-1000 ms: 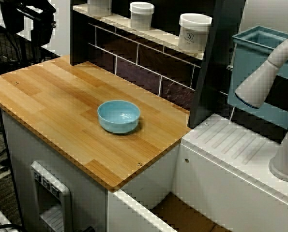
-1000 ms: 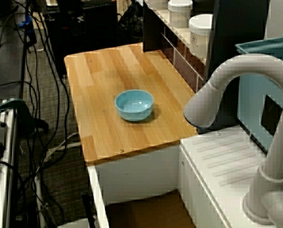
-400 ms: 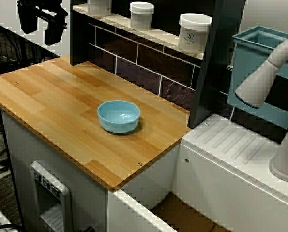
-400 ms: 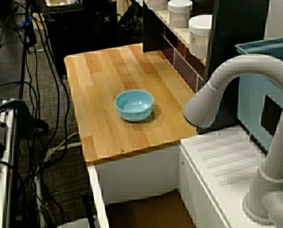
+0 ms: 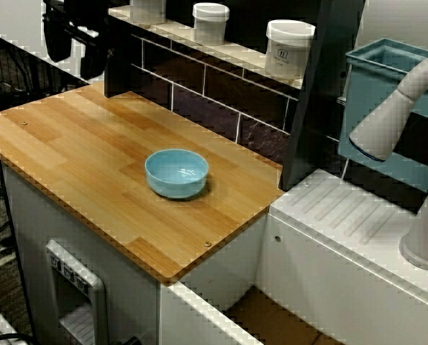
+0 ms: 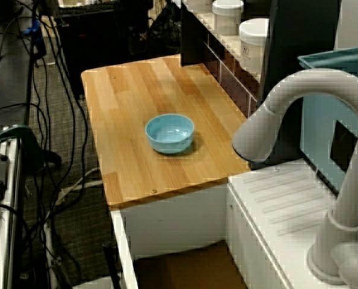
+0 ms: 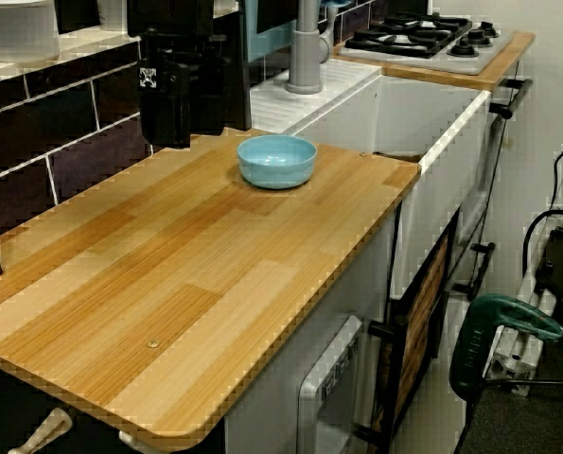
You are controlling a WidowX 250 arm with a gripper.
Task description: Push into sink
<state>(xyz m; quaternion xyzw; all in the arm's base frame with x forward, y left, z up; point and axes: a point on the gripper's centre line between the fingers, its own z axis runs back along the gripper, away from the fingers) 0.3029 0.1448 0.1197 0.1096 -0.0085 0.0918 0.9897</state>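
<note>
A small light-blue bowl (image 5: 176, 172) stands upright and empty on the wooden counter (image 5: 77, 158), toward its sink-side end; it also shows as the bowl (image 6: 169, 132) and the bowl (image 7: 276, 159). The sink (image 5: 271, 323) lies just beyond the counter's edge, with white walls and a tan floor (image 6: 179, 265). My black gripper (image 5: 73, 63) hangs open above the counter's far back corner, well away from the bowl and holding nothing. In the side view the gripper (image 7: 172, 132) hovers by the tiled back wall, left of the bowl.
White jars (image 5: 289, 47) sit on a shelf above the dark tiled wall. A grey faucet (image 5: 397, 108), a ridged white drainboard (image 5: 350, 212) and a teal bin (image 5: 386, 93) stand behind the sink. Cables (image 6: 40, 120) cover the floor; a stove (image 7: 423, 38) lies beyond.
My gripper has moved right and slightly down, from off the counter's far corner toward the shelf's dark end post. The bowl has not moved.
</note>
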